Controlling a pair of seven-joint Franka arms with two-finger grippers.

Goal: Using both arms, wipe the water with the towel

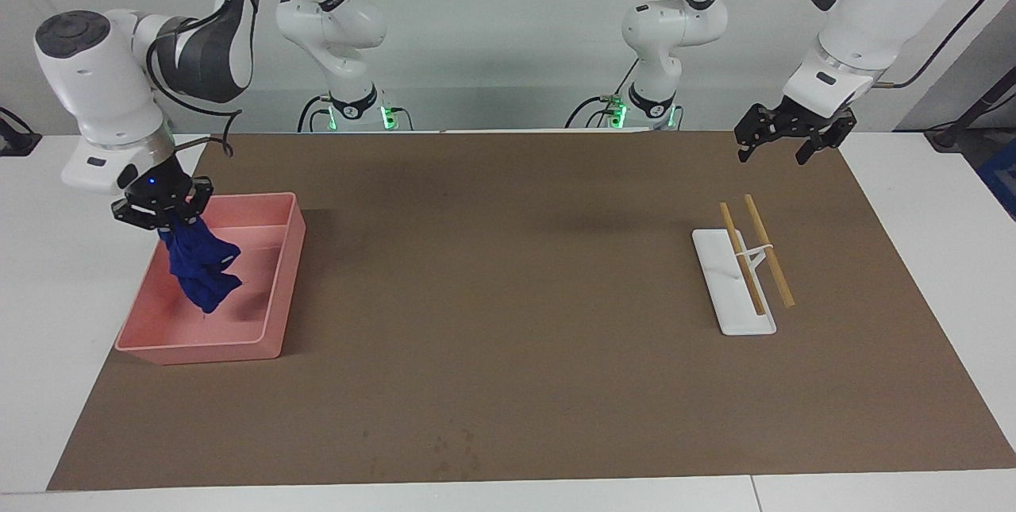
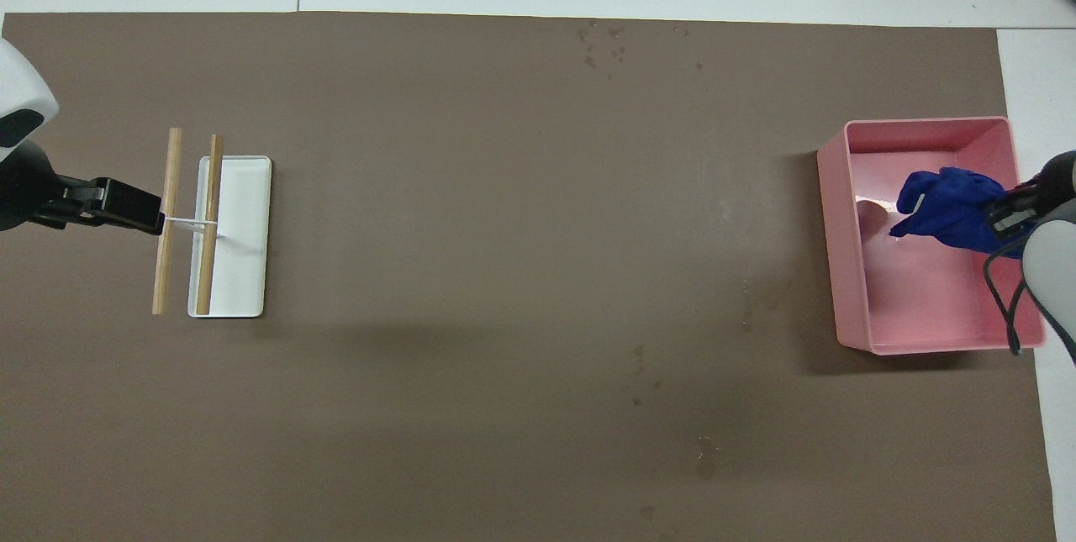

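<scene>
Royal-blue, bunchy soft towel (image 1: pixel 200 274) clamped in the black two-finger right gripper (image 1: pixel 163 209), fingertips shut on its top, hanging over the pink rectangular plastic tray (image 1: pixel 282 258) at the right arm's end of the table, its lowest fold just above the tray floor or touching it, cannot tell which; could slip out of so small a pinch on loose cloth, or snag the tray wall on the way out and drag the tray; faint darker specks of water (image 1: pixel 452 448) lying on the brown mat (image 1: pixel 508 274) well apart from the towel, farther from the robots, so easily missed or only smeared by a crumpled wad; white tray with two wooden rods (image 1: pixel 746 270) near the left arm's end; black left gripper (image 1: pixel 782 143) waiting above the white tray, fingers spread wide, holding nothing
</scene>
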